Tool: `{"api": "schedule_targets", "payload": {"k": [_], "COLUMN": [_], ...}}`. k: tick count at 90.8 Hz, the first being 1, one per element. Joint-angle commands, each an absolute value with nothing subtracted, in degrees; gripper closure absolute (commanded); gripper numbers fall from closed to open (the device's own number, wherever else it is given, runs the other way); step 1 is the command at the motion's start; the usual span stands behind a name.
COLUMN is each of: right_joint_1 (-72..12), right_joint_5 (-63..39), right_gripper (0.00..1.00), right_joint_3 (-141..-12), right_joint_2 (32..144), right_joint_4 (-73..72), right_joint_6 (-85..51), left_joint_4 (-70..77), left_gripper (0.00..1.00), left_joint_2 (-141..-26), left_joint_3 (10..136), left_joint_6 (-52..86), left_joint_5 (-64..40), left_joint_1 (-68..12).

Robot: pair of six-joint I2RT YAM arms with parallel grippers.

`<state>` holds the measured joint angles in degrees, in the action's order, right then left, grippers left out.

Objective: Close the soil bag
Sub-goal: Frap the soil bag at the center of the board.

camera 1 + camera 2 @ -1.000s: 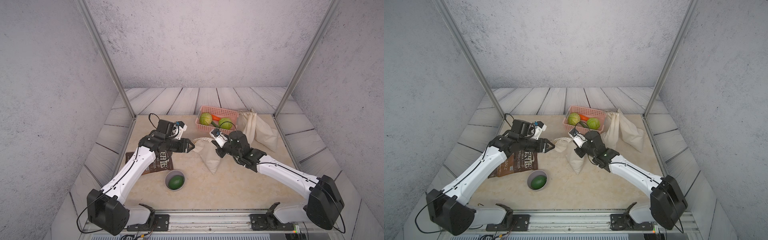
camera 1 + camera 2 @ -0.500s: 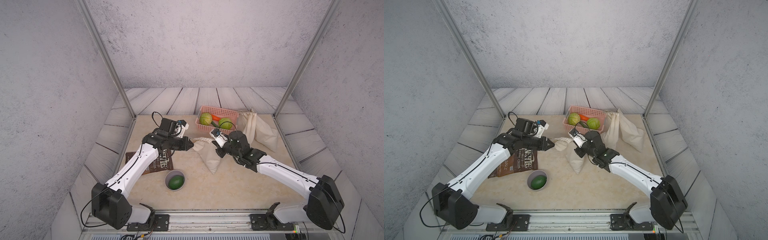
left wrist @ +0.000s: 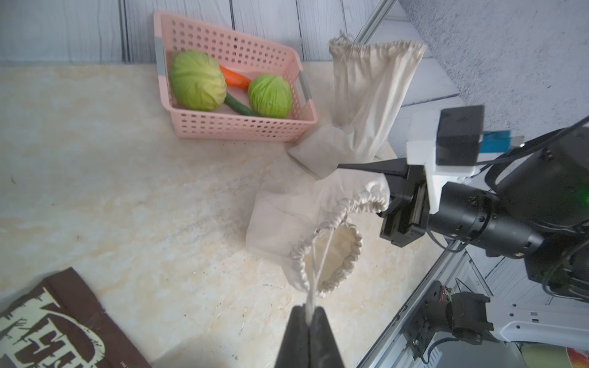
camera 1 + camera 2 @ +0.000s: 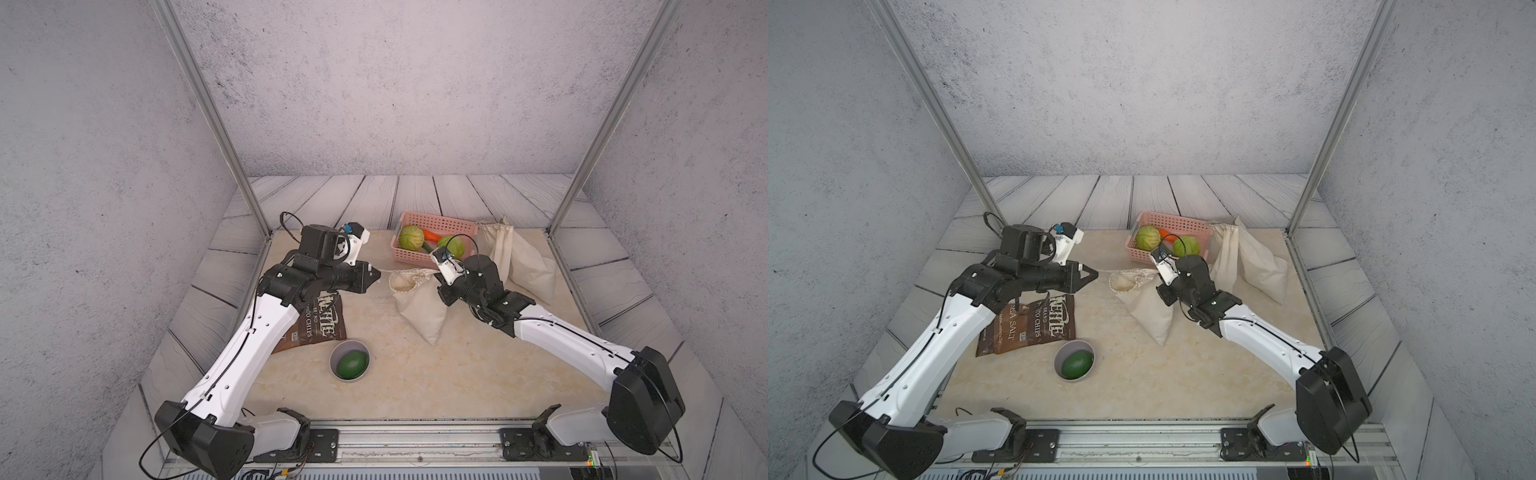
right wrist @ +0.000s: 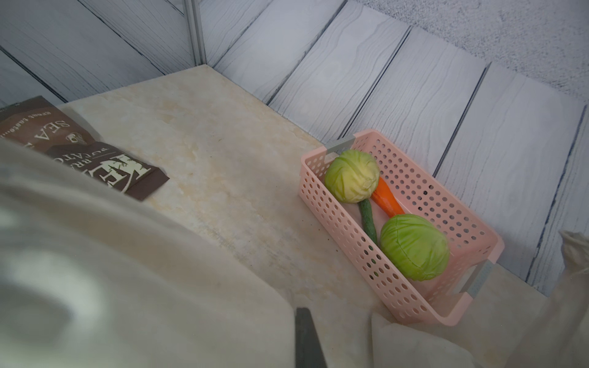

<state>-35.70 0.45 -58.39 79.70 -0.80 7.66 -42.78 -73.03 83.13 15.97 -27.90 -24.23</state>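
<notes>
Our left pincer [image 3: 308,313] is clamped shut on the drawstring [image 3: 322,264], the soil bag [image 3: 277,216] just ahead of it. Our right pincer [image 3: 366,184] pinches the bag's gathered rim

Cannot resolve the bag [image 5: 95,270], a blur against the right wrist camera. Lose most of the right gripper [image 5: 306,337] past that frame's edge, and the chips [image 4: 322,328], 10 o'clock from the bowl [image 4: 350,342], partly under the left arm [image 4: 249,349].

Walls [image 4: 374,83]: grey, rough plaster on three sides.
Floor: pale grey wood planks [image 4: 357,199].
Tabletop [image 4: 457,374]: beige marbled slab.
Frame: two slanted aluminium posts [image 4: 206,104].
Light: soft, even.
</notes>
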Motion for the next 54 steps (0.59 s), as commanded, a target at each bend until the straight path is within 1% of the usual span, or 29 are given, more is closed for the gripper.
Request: {"api": "schedule_targets", "payload": {"k": [1, 10, 18, 23, 26, 32, 44, 54], "right_joint_1": [-34.5, -34.6, -34.6, -34.7, -34.6, -34.6, -35.3, -36.3], "right_joint_5": [-0.4, -2.4, -4.8, -6.8, -8.5, -12.4, -22.1, -26.0], "right_gripper": [0.82, 0.59, 0.42, 0.34, 0.30, 0.28, 0.27, 0.27], "right_joint_3": [-61.2, -62.9, -64.1, -64.2, -64.6, -66.0, -68.7, -72.3], "right_joint_2": [78.6, 76.6, 73.7, 72.2, 71.5, 70.7, 72.2, 75.7], "right_joint_4": [0.9, 3.0, 4.6, 4.6, 4.7, 6.6, 6.5, 6.4], "right_joint_6": [7.2, 7.6, 9.0, 9.7, 9.9, 8.9, 6.1, 5.8], "left_joint_4": [-43.2, -41.9, -41.2, -40.4, -40.3, -40.2, -40.6, -40.6], "left_gripper": [1.00, 1.00, 1.00, 1.00, 1.00, 1.00, 1.00, 1.00], "left_joint_2": [-74.7, -77.6, -79.7, -80.6, -81.2, -81.9, -81.9, -81.5], "left_joint_3": [88.6, 92.1, 94.7, 95.8, 96.4, 97.1, 97.2, 97.2], "left_joint_6": [15.5, 17.1, 18.1, 18.7, 18.8, 18.9, 18.2, 18.1], "left_joint_5": [-29.8, -32.1, -32.9, -33.7, -34.1, -34.9, -34.7, -34.9], "left_joint_1": [-23.6, -23.7, -24.1, -24.5, -24.7, -25.1, -25.1, -25.1]}}
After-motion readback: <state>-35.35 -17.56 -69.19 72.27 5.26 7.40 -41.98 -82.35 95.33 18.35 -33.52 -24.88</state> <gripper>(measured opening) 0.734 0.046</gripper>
